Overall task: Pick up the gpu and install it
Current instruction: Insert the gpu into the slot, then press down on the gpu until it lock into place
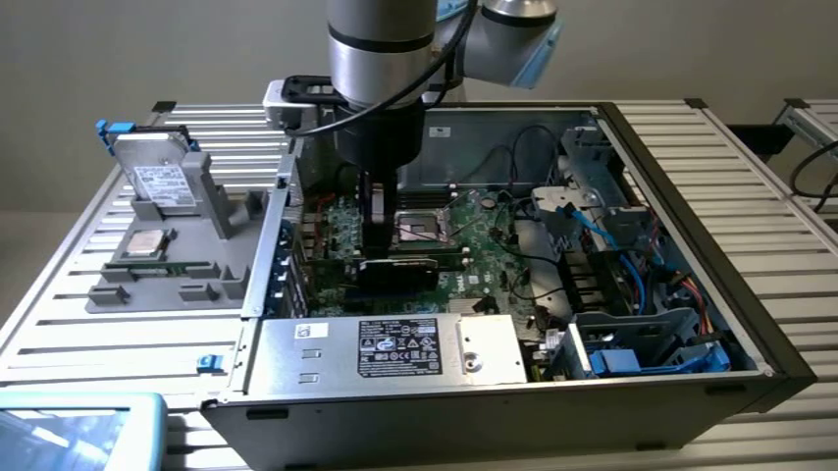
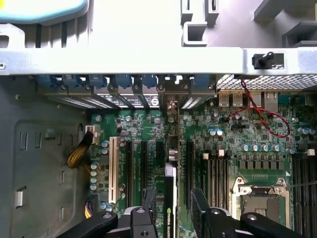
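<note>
Over the motherboard [image 1: 485,245], gripper [image 2: 171,210] straddles the upright gpu [image 2: 169,198], jaws part open, gripping nothing; card must sit square, fully down

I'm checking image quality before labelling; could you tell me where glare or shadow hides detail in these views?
Exterior view: the arm shades the motherboard around the gpu, dark but readable. Wrist view: the case edge and the area beyond it are washed out white; the board below is evenly lit, the open claw dark.
</note>
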Robot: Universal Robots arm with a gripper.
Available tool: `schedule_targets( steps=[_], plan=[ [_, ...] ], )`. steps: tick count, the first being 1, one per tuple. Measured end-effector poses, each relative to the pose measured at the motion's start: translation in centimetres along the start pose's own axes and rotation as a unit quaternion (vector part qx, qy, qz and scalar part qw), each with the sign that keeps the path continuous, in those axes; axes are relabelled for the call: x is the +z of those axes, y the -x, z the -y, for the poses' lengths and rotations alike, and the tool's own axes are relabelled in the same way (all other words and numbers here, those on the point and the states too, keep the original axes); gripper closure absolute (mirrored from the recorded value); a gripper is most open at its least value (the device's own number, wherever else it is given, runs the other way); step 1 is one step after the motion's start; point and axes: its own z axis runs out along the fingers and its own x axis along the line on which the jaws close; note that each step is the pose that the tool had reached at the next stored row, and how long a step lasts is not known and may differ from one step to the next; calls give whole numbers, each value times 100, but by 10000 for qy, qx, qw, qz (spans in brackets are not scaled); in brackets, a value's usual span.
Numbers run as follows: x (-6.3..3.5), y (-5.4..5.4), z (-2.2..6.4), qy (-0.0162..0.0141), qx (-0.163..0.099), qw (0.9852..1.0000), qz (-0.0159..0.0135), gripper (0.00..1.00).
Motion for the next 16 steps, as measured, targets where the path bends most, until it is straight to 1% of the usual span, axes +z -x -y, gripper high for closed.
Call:
schedule_targets(
  steps=[9,11,13,14,15,16],
  plan=[
    [-1,0,0,0,0,10000,-1,58],
    [-1,0,0,0,0,10000,-1,60],
    [0,0,0,0,0,10000,-1,73],
    [-1,0,0,0,0,10000,-1,73],
    [0,0,0,0,0,10000,-1,78],
    [0,0,0,0,0,10000,0,78]
  ],
)
